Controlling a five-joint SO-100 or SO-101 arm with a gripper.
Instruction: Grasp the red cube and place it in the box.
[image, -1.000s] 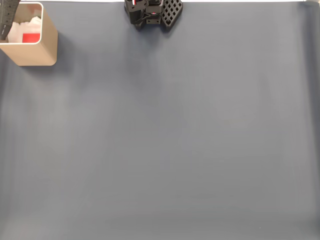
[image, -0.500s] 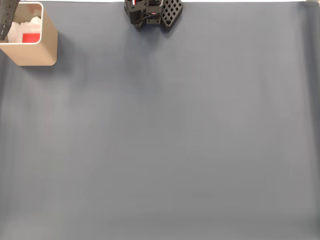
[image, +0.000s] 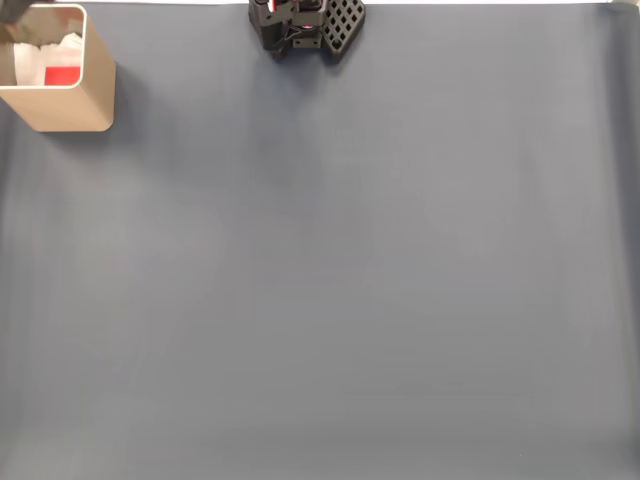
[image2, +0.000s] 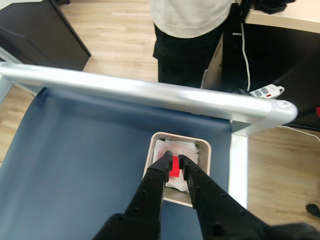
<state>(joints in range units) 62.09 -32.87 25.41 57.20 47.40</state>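
Blue-grey mat (image: 330, 270), and the box (image: 70, 105) sits at its far left corner in the fixed view.
Our gripper (image2: 175, 159) hangs above the box (image2: 206, 149), jaws narrowly parted and empty; the red cube (image2: 174, 169) rests on the box's white padding (image2: 187, 150). Since a second ago we've lifted clear of the box's left rim.

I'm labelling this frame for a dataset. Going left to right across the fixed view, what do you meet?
The box at the far left with the red cube inside it on white padding, then the black arm base at the top edge, then bare blue table.
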